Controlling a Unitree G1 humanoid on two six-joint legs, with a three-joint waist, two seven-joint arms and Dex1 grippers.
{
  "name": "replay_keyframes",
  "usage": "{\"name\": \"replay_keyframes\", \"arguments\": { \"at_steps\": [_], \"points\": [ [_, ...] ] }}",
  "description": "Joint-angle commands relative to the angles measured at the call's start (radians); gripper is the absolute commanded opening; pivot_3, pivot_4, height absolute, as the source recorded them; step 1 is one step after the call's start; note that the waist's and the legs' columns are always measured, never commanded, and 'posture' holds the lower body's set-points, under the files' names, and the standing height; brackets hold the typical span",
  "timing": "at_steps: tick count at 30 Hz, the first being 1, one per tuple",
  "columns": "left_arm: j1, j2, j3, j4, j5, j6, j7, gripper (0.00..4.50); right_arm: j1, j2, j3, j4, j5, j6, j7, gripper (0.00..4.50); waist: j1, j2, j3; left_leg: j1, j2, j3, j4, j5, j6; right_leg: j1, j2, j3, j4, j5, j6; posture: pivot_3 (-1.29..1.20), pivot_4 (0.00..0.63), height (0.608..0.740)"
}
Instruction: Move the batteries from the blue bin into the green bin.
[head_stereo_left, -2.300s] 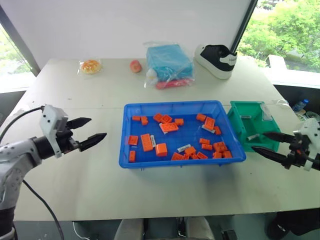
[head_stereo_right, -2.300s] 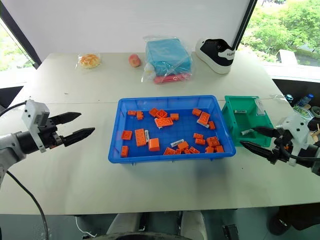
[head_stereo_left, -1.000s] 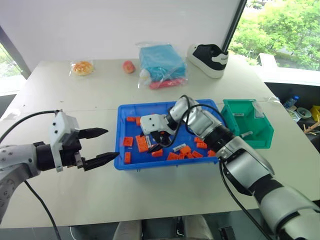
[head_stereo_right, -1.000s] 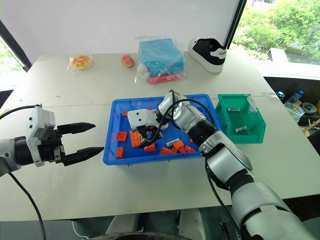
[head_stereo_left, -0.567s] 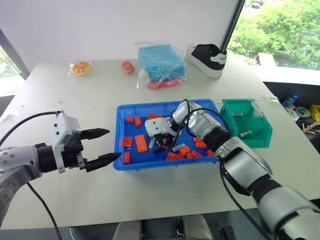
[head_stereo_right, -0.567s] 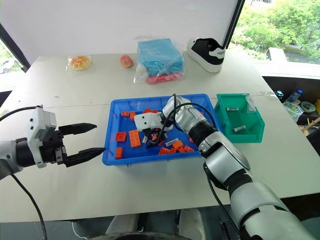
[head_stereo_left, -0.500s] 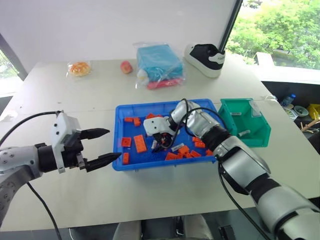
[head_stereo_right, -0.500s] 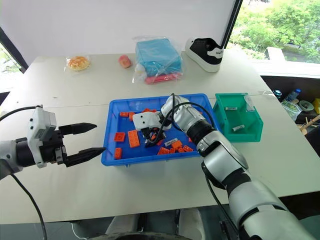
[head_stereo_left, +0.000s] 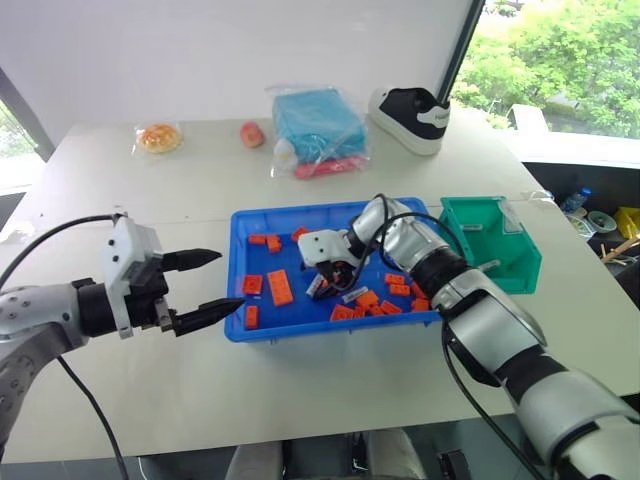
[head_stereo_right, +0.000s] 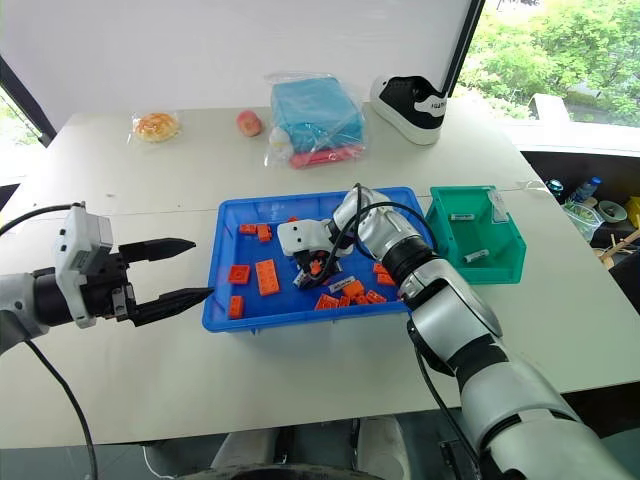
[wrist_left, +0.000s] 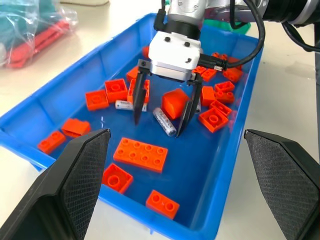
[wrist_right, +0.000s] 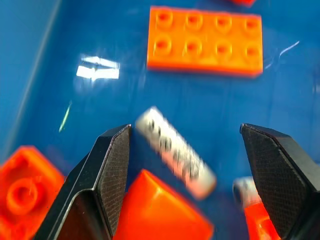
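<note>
Battery (wrist_right: 176, 152) print is smeared, unreadable in right wrist view. A second battery (wrist_right: 246, 190) is half-hidden behind a finger (just its end shows). Orange brick (wrist_right: 159, 214) cut off by frame edge.

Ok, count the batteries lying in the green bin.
2 in the green bin: one battery lies by the far wall, the other battery nearer the front wall. More could be hidden behind the bin's near wall.
</note>
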Motion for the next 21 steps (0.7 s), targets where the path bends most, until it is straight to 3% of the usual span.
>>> {"name": "replay_keyframes", "arguments": {
  "at_steps": [1, 11, 14, 19, 21],
  "points": [
    [-0.027, 0.002, -0.003, 0.001, 0.007, -0.028, 0.0, 4.5, -0.042, -0.001, -0.028, 0.03, -0.011, -0.041, -0.005, 3.55, 0.0, 0.0, 0.0, 0.0, 0.0, 0.0, 0.0, 0.0, 0.0, 0.001, 0.0, 0.0, 0.0, 0.0, 0.0, 0.0, 0.15, 0.725],
    [-0.046, 0.002, -0.008, 0.012, 0.014, -0.032, 0.003, 4.5, -0.045, 0.029, -0.052, 0.09, -0.019, -0.07, -0.018, 3.55, 0.0, 0.0, 0.0, 0.0, 0.0, 0.0, 0.0, 0.0, 0.0, 0.001, 0.0, 0.001, 0.0, 0.0, 0.0, 0.0, 0.15, 0.725],
    [-0.053, 0.005, -0.005, 0.016, 0.012, -0.029, 0.006, 4.5, -0.017, 0.024, -0.051, 0.059, -0.013, -0.07, 0.005, 2.76, 0.001, 0.0, 0.0, 0.0, 0.0, 0.0, 0.0, 0.0, 0.0, 0.001, 0.0, 0.001, 0.0, 0.0, 0.0, 0.0, 0.15, 0.725],
    [-0.071, 0.008, -0.012, 0.027, 0.012, -0.027, 0.008, 4.5, 0.011, 0.021, -0.063, 0.012, 0.006, -0.046, 0.045, 0.2, 0.0, 0.0, 0.0, 0.001, 0.0, 0.0, 0.0, 0.0, 0.0, 0.001, 0.0, 0.001, 0.001, 0.0, 0.0, 0.0, 0.15, 0.725],
    [-0.082, 0.008, -0.017, 0.032, 0.011, -0.026, 0.008, 4.5, 0.027, 0.012, -0.066, -0.022, 0.006, -0.045, 0.053, 0.03, 0.001, 0.0, 0.0, 0.0, 0.0, 0.0, 0.0, 0.0, -0.001, 0.001, 0.0, 0.001, 0.001, 0.0, 0.0, 0.0, 0.15, 0.725]
  ]
}}
